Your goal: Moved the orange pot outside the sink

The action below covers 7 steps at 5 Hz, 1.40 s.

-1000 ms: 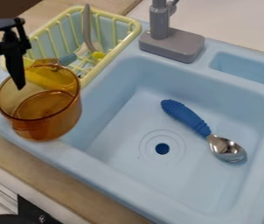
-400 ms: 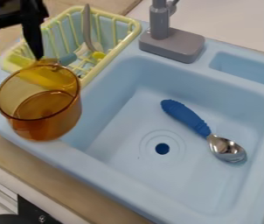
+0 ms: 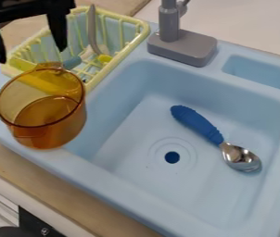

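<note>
So the tool (image 3: 31, 54) is at the upper left, fingers (image 3: 57, 28) spread wide apart, tips pointing down, pinching nothing. Both tips sit just past the far side of the orange pot (image 3: 43, 115), one off toward the left, the other up by the drying rack (image 3: 143, 32). From this angle I can see a bit of a gap between the tips and the pot's rim, so they look apart from it.

The pot is out of the basin, over on the left ledge of the blue sink (image 3: 124, 178), right in front of the rack. It's pretty much upright, mouth up, and you can look down into it from here. Its long axis is hard to call because the body is round and stubby. Same with the handle, I can't really tell which way that points.

Down in the basin there's a spoon (image 3: 198, 124) lying at a slant next to the drain (image 3: 172, 157), blue grip toward the faucet (image 3: 182, 46) and metal bowl toward the lower right. The pale yellow rack has a grey utensil (image 3: 93, 28) leaning in it, plus some small yellow bits. Wooden desk (image 3: 74, 199) runs along the near side of the sink.
</note>
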Available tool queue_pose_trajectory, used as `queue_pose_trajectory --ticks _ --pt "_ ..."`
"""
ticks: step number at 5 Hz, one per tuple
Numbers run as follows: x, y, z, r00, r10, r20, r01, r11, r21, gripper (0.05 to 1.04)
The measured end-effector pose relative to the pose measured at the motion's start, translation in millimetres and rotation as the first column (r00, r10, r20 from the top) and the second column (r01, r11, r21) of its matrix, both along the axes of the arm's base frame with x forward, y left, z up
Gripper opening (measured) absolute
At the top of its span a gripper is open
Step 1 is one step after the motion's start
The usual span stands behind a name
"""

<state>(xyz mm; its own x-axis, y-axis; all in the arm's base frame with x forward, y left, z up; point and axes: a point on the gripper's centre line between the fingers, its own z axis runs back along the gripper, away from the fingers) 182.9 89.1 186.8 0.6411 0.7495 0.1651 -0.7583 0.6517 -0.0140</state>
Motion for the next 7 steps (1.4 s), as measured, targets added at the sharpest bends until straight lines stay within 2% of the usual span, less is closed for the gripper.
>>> queue_pose_trajectory --ticks 1,2,4,5,6,7 --pt "10.3 -3.1 -0.8 0.998 -0.057 -0.009 0.057 0.998 -0.015 0.999" --pt "21.2 -14.7 1.0 0.985 -0.173 0.002 0.173 0.984 0.046 0.999" --pt "32.6 -50.9 0.4 0.927 -0.376 0.004 0.374 0.922 0.101 0.999" --pt "31.3 -63.4 1.6 0.907 -0.42 0.009 0.418 0.904 0.09 0.999" --pt "31.0 -78.4 -3.6 0.878 -0.479 -0.006 0.478 0.875 0.076 0.999" --pt "33.5 -84.9 -6.4 0.886 -0.464 0.005 0.463 0.884 0.071 0.999"
